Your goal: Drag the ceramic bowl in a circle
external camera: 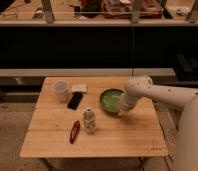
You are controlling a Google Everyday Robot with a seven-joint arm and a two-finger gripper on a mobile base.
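The green ceramic bowl (110, 100) sits on the wooden table (117, 135), right of centre. My white arm reaches in from the right. My gripper (123, 107) is down at the bowl's right rim, touching or just inside it. The arm's wrist hides the rim's right side.
A translucent whitish cup (60, 90) stands at the back left, with a small white packet (79, 88) and a black flat object (75, 100) beside it. A small white bottle (88, 120) and a red object (74, 132) lie front left of the bowl. A dark shelf runs behind the table.
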